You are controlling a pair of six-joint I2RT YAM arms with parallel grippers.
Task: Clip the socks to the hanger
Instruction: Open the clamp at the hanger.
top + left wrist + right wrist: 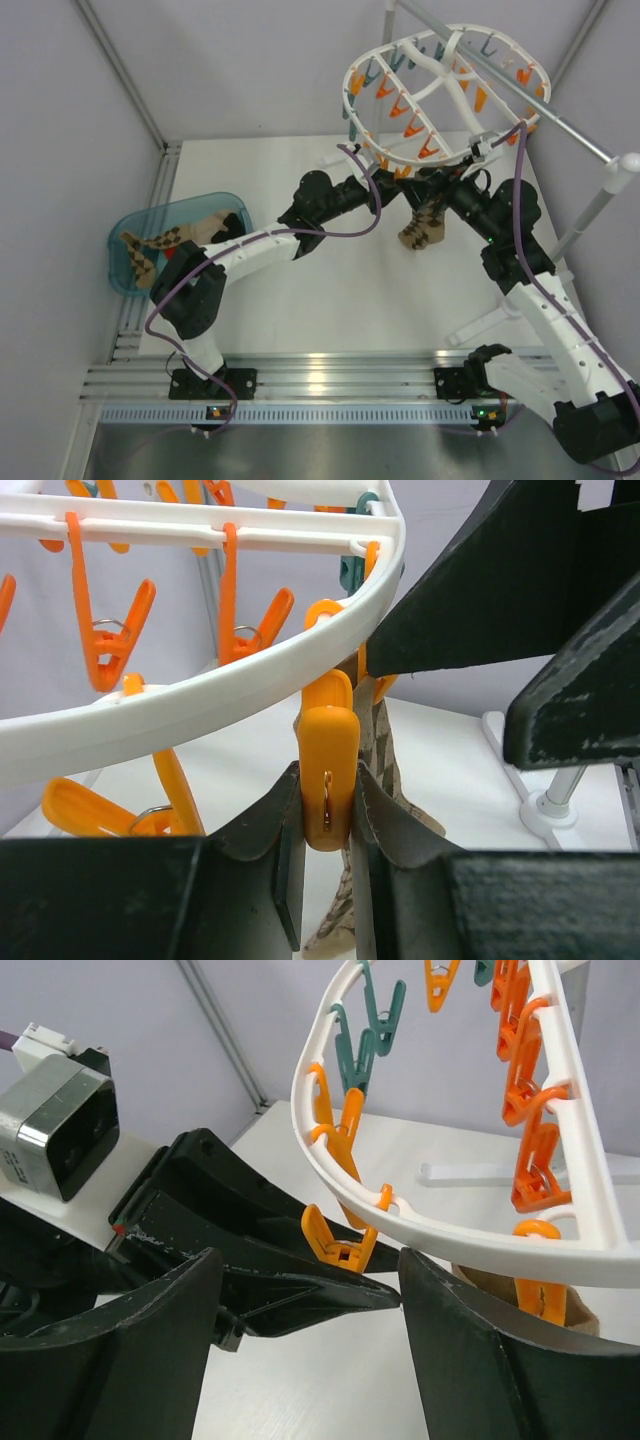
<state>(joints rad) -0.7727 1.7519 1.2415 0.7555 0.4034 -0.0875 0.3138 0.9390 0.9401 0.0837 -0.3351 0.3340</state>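
- Left wrist view: the left gripper [326, 790] has its jaws nearly together, pinched on an orange clip [327, 735] that hangs from the rim of the hanger [200, 710].
- The sock [385, 760] lies just behind those jaws, its top tucked up at the clip.
- The right gripper [308, 1265] stands wide apart, holding nothing; the sock hangs just outside its right-hand finger.
- To do this well, I judge the left jaws should ease off slowly and squarely so the clip bites the fabric, with the right ready underneath.
- The sock's long axis runs roughly vertical, upper end at the clip, free end pointing down at the table.
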